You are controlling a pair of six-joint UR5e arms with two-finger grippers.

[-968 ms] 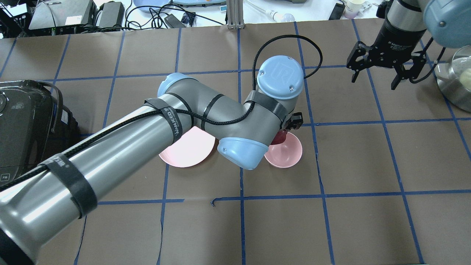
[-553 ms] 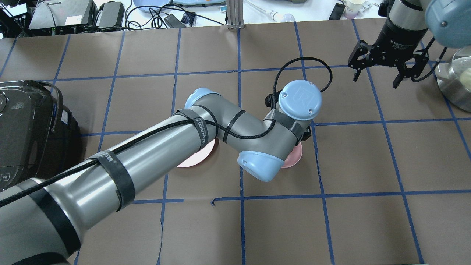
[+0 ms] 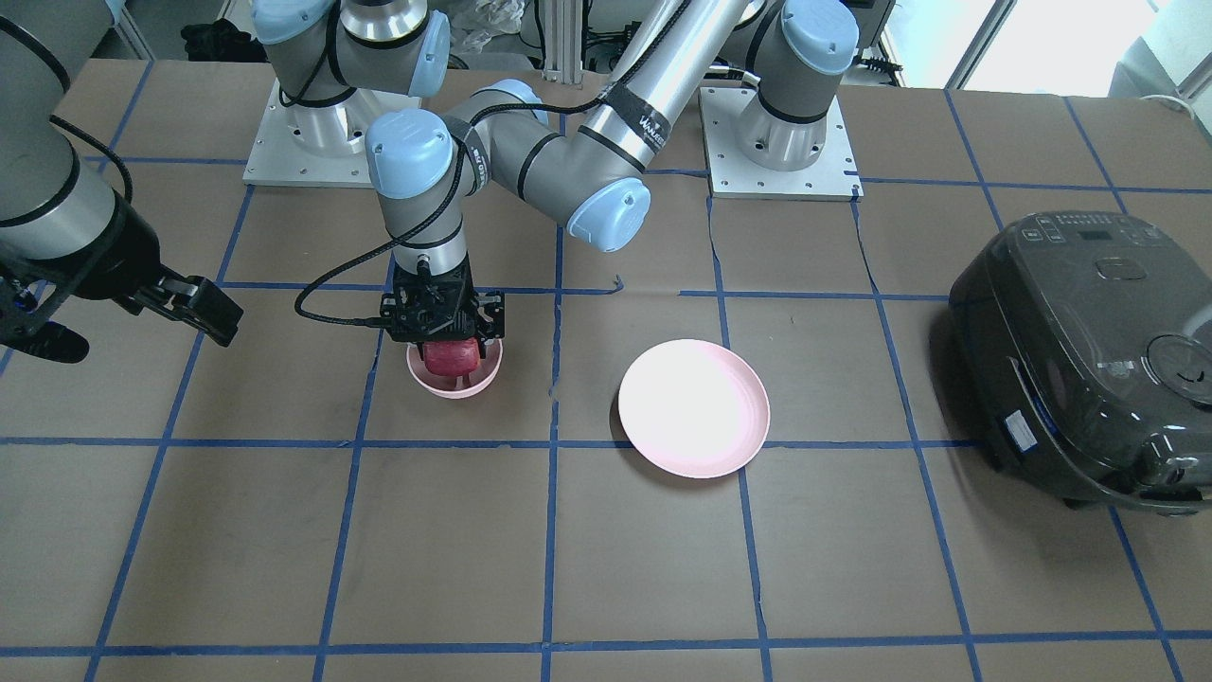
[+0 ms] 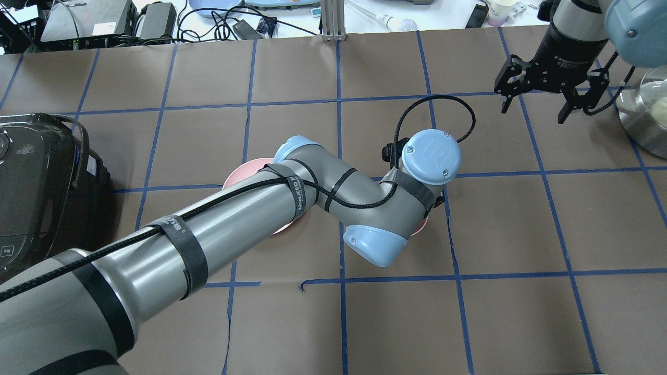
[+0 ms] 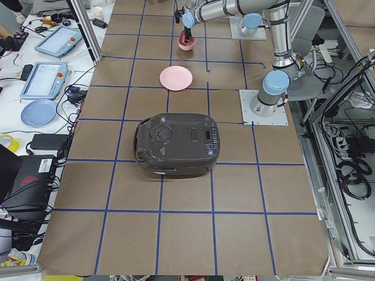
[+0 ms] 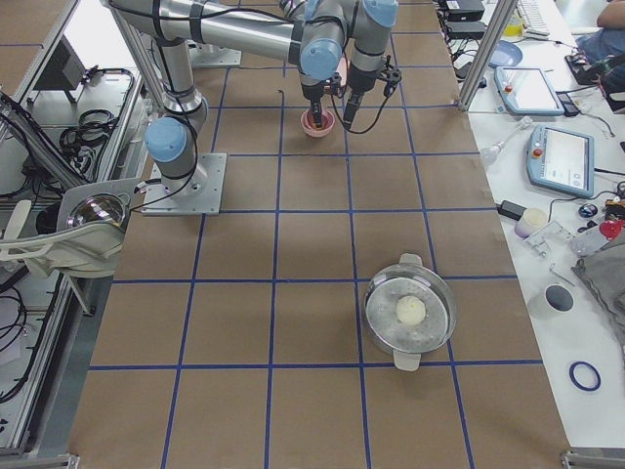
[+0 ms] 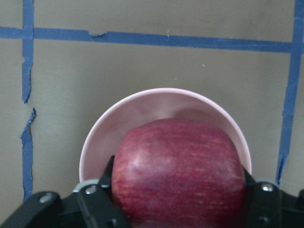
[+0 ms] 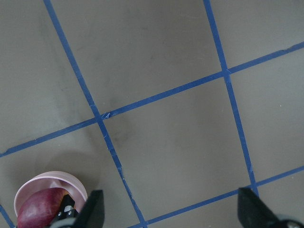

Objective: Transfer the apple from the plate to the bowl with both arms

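Seen from the operators' side of the room, by count:

- One table point(image 3: 852, 568) covered in brown paper with a blue tape grid.
- One dark red roundish apple point(image 7: 178, 161).
- One small, deep pale pink bowl point(image 7: 156, 102).
- One wide, shallow pale pink plate point(image 3: 694, 407).
- Two silver-grey robot arms with light blue joint caps: left arm point(image 4: 208, 234), right arm point(image 3: 43, 199).
- Two black two-finger grippers: left gripper point(image 3: 451, 352), right gripper point(image 4: 533, 113).
- One glossy black rice cooker point(image 3: 1079, 360).
- One steel pot with a glass lid point(image 6: 374, 313).
- On the side bench, two grey handheld screens point(image 6: 563, 161) and one blue dish point(image 5: 38, 112).
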